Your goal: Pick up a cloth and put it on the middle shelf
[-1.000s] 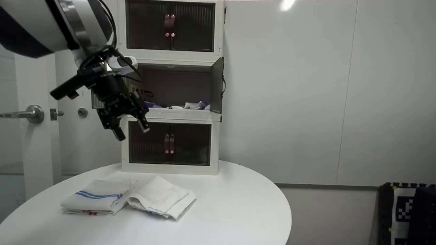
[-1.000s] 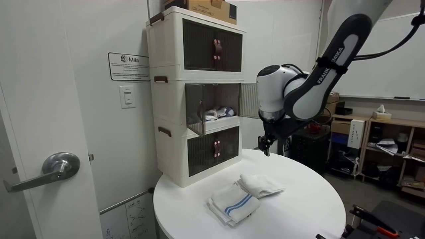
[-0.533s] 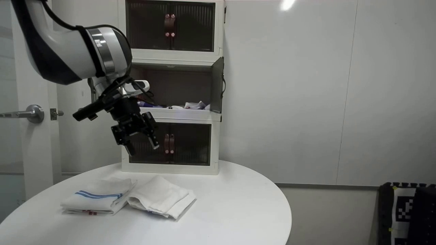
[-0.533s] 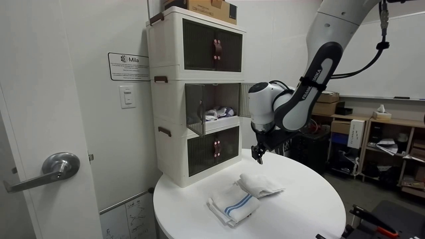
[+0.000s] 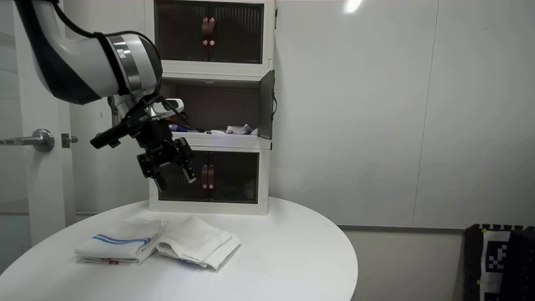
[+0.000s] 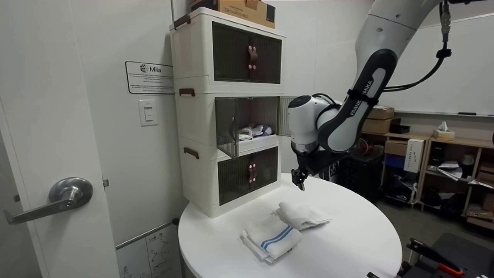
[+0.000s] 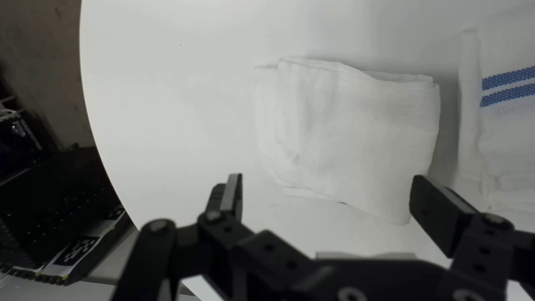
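Note:
A folded plain white cloth (image 5: 195, 241) lies on the table; it also shows in an exterior view (image 6: 303, 216) and in the wrist view (image 7: 351, 133). Beside it lies a folded white cloth with blue stripes (image 5: 119, 244), also in an exterior view (image 6: 274, 236) and at the right of the wrist view (image 7: 508, 138). The middle shelf (image 5: 217, 141) of the white cabinet has its doors open and holds some cloths; it shows in an exterior view (image 6: 258, 144). My gripper (image 5: 175, 182) is open and empty, above the table and the plain cloth. It shows in the wrist view (image 7: 328, 182).
The white round table (image 5: 292, 259) carries the cabinet at its back. The upper doors (image 5: 209, 32) and lower doors (image 5: 209, 176) are shut. An open shelf door (image 6: 227, 127) sticks out in front. A cardboard box (image 6: 243, 11) stands on top of the cabinet.
My gripper has come down toward the table and shifted closer to the cloths, mostly in the first half second. It has hardly moved since. The cloths lie as before.

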Available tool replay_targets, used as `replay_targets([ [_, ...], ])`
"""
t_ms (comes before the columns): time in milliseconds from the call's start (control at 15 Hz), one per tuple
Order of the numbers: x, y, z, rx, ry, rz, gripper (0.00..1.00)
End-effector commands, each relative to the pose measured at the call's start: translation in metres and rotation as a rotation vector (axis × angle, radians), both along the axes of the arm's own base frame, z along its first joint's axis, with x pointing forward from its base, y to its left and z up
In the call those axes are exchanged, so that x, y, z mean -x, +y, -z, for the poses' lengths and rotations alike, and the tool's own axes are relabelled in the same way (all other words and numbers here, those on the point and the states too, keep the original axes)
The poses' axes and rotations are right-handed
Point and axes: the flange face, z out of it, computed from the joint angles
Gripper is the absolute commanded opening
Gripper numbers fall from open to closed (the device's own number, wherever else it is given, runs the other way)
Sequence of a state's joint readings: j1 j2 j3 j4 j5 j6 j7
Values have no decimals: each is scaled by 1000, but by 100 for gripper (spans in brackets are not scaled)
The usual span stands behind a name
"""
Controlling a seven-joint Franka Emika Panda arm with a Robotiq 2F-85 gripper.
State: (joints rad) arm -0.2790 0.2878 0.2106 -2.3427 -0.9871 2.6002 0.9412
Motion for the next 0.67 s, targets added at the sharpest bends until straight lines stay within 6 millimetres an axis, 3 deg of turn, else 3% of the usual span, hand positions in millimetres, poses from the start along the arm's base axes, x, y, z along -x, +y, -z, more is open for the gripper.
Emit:
replay_targets([
  [0,0,0,-2,-1,-2,0,100],
  [600,-15,-24,20,10,-26,-87,100],
])
